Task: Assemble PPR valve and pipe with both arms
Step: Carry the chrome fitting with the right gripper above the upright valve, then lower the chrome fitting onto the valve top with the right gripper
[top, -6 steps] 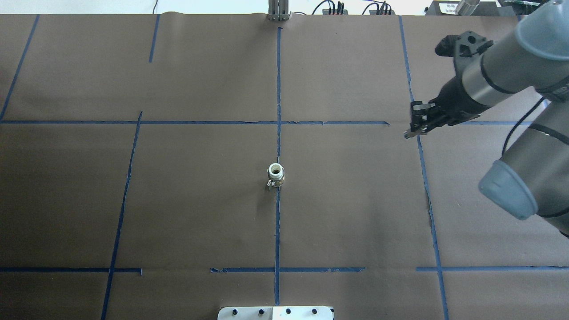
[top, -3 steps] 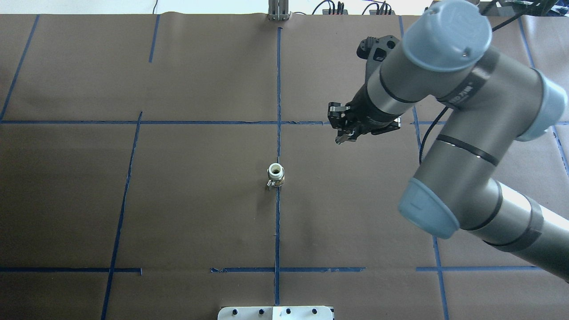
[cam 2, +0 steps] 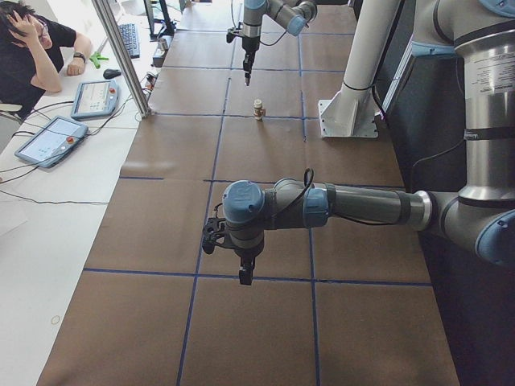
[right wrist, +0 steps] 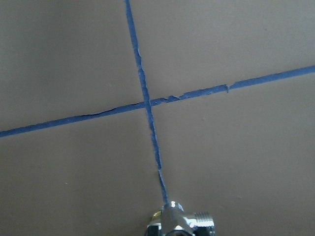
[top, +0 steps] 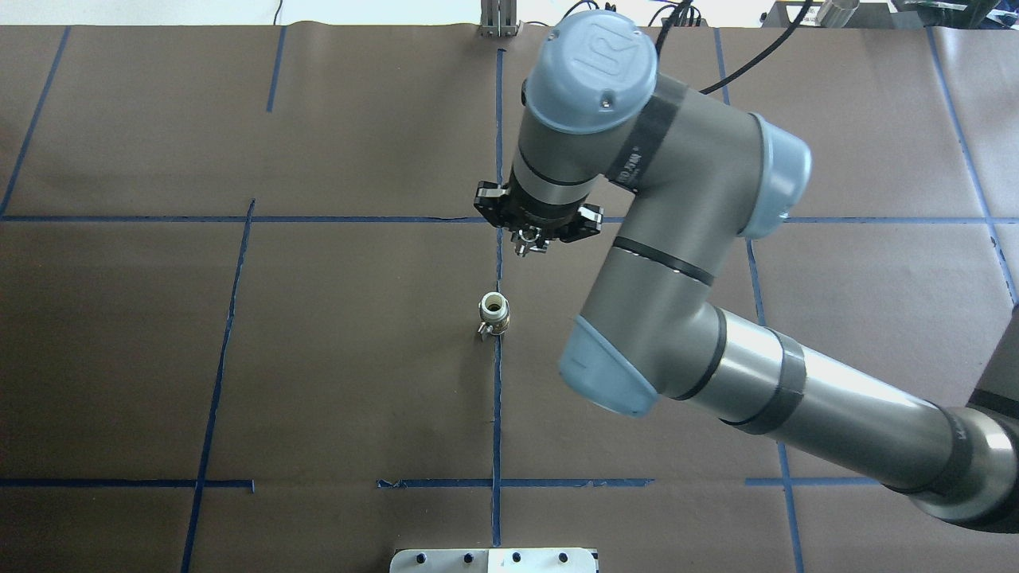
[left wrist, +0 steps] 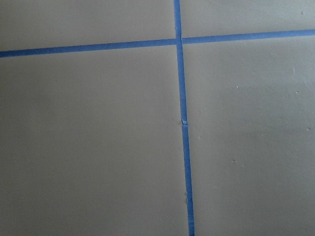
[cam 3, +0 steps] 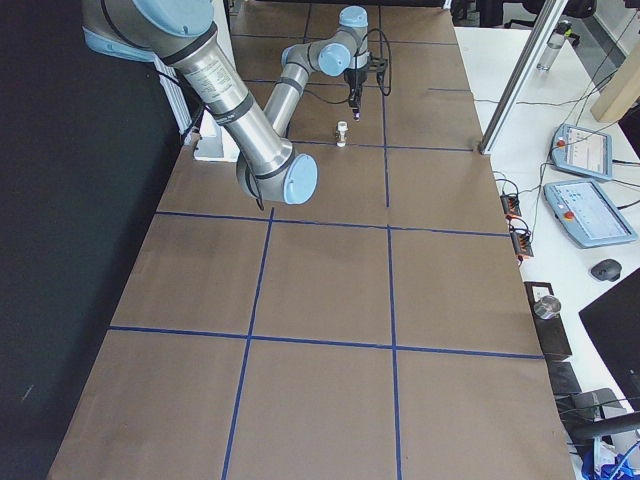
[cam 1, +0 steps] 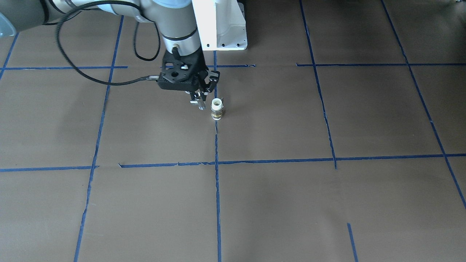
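The valve (top: 493,313) stands upright on the centre tape line: a brass body with a small metal handle and a white pipe end on top, also seen in the front view (cam 1: 217,109). My right gripper (top: 528,244) hangs above the table just beyond the valve and a little to its right, apart from it. It is shut on a small chrome threaded piece (right wrist: 178,221), which shows at the bottom of the right wrist view. My left gripper (cam 2: 245,275) hovers high at the table's left end, far from the valve. Whether it is open or shut I cannot tell.
Blue tape lines (top: 499,219) divide the brown table cover into squares. The robot's white base plate (cam 1: 222,34) sits at the table's near edge. A metal post (cam 2: 121,56), tablets and a seated person (cam 2: 36,44) are past the table's far side.
My right arm has swept from the table's right side to the centre line. Its gripper now hangs just beyond the valve. The valve has not moved.
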{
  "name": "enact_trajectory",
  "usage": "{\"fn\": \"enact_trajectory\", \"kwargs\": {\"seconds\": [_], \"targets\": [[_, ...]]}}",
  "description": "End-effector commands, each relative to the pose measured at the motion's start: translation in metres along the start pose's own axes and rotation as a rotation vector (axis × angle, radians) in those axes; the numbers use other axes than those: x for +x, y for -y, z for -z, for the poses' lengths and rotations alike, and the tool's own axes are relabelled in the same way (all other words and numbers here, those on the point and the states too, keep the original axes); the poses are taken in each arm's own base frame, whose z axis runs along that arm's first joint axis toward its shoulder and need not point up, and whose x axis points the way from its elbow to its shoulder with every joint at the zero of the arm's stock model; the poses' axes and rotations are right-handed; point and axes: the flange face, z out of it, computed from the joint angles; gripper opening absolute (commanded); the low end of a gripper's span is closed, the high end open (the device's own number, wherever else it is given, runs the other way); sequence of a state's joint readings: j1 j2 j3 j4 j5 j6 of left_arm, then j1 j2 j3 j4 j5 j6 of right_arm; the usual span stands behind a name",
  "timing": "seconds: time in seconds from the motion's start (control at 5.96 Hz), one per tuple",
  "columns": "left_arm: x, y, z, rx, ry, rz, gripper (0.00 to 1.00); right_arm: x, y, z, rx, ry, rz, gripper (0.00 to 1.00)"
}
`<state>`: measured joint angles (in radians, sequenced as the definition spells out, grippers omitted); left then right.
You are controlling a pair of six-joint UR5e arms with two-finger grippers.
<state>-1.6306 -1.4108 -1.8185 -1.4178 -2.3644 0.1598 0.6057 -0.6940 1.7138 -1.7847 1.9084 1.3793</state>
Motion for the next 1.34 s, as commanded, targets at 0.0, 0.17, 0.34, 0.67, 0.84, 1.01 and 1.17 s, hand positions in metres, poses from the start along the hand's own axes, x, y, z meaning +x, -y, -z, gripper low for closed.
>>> {"fn": "enact_trajectory", "kwargs": {"seconds": [0.0, 0.17, 0.34, 0.67, 0.84, 1.01, 1.17], "targets": [[-0.001, 0.001, -0.001, -0.001, -0.001, 0.002, 1.00, -0.049, -0.020, -0.024, -0.012, -0.040, -0.040, 0.00], [-0.001, 0.001, -0.001, -0.001, -0.001, 0.005, 1.00, -0.046, -0.028, -0.032, -0.026, -0.088, -0.047, 0.00], [-0.001, 0.001, -0.001, 0.000, -0.001, 0.016, 1.00, -0.042, -0.030, -0.037, -0.028, -0.105, -0.048, 0.00], [-0.001, 0.001, -0.001, 0.000, -0.001, 0.016, 1.00, -0.040, -0.037, -0.041, -0.037, -0.133, -0.048, 0.00], [-0.001, 0.001, -0.001, -0.001, -0.001, 0.017, 1.00, -0.041, -0.039, -0.041, -0.041, -0.133, -0.046, 0.00], [-0.001, 0.001, -0.001, 0.000, -0.001, 0.016, 1.00, -0.041, -0.043, -0.043, -0.046, -0.139, -0.043, 0.00], [-0.001, 0.001, -0.001, -0.001, -0.001, 0.017, 1.00, -0.039, -0.046, -0.048, -0.049, -0.145, -0.041, 0.00]]}}
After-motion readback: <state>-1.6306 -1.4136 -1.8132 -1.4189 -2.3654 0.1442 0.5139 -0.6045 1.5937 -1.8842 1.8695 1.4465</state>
